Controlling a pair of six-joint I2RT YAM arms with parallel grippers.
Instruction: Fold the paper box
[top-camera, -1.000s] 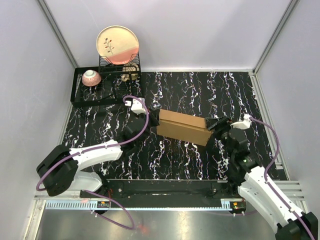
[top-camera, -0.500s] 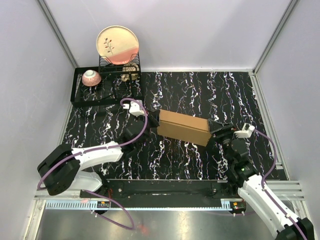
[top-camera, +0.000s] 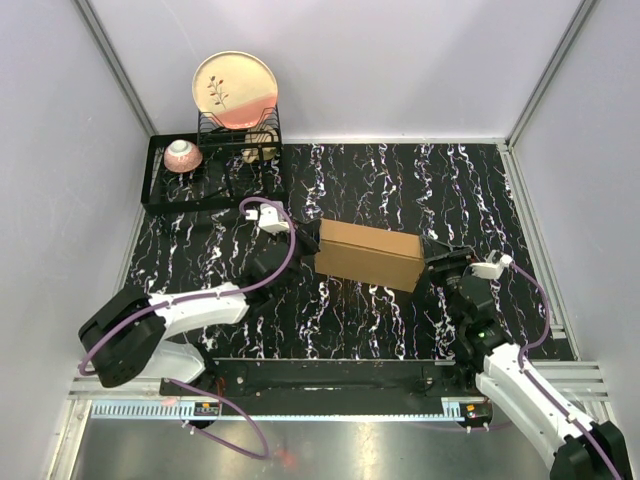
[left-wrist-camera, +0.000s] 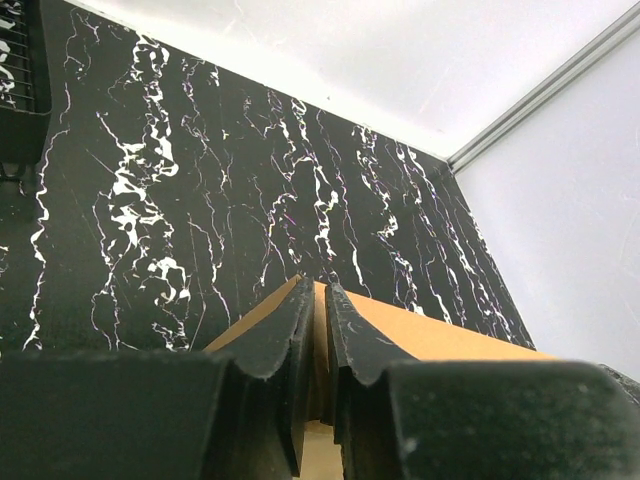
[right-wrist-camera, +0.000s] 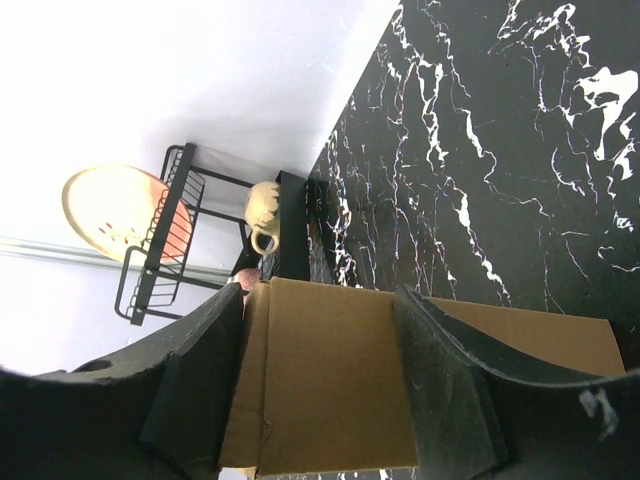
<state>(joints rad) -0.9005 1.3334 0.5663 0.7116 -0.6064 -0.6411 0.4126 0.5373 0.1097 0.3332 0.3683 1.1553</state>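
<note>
Plain brown rectangular paper box (top-camera: 368, 254) held up above black white-veined marble tabletop (top-camera: 400, 180), left gripper (top-camera: 308, 237) clamped almost closed on a thin cardboard edge at its left end, right gripper (top-camera: 432, 268) spread wide at its right end, one finger on either side of the carton

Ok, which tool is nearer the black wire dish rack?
Left. The left tool sits near the rack, at the brown cardboard box's left end; the right tool at its right end.
</note>
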